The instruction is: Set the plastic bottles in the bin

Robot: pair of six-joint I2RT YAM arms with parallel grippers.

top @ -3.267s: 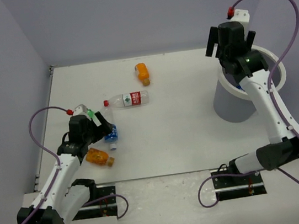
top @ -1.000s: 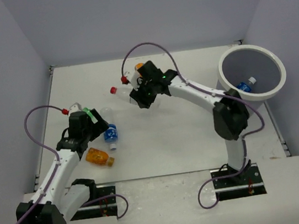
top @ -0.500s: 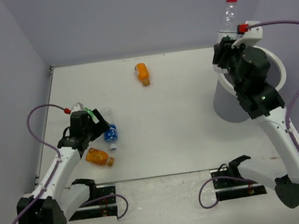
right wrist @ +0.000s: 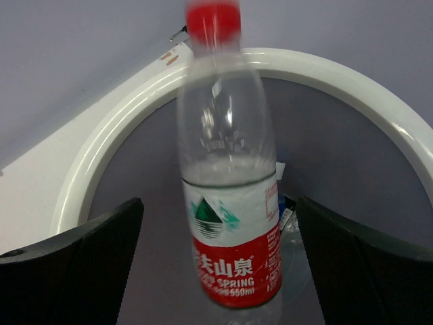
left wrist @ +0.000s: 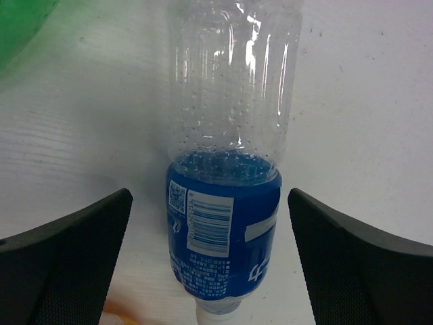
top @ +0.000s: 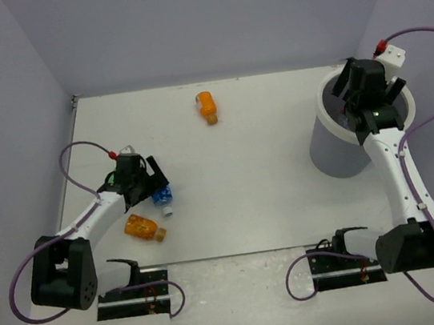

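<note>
A clear bottle with a blue label [left wrist: 223, 223] lies on the table between the fingers of my left gripper [left wrist: 208, 203], which is open and does not touch it; both also show in the top view, the bottle [top: 161, 195] and the gripper [top: 153, 183]. My right gripper [right wrist: 220, 203] is open over the white bin [right wrist: 101, 156]. The red-labelled bottle [right wrist: 233, 250] is blurred between its spread fingers, inside the bin's mouth. Another blue-labelled bottle [right wrist: 285, 211] lies in the bin. Two orange bottles lie on the table, one near [top: 144, 228] and one far [top: 207, 106].
The bin [top: 332, 126] stands at the right side of the table, close to the right wall. Purple cables loop off both arms. Walls close the table on the left, back and right.
My right gripper has dropped from high above the bin into its mouth and opened, letting go of the red-labelled bottle. My left gripper has moved down over the blue-labelled bottle.
</note>
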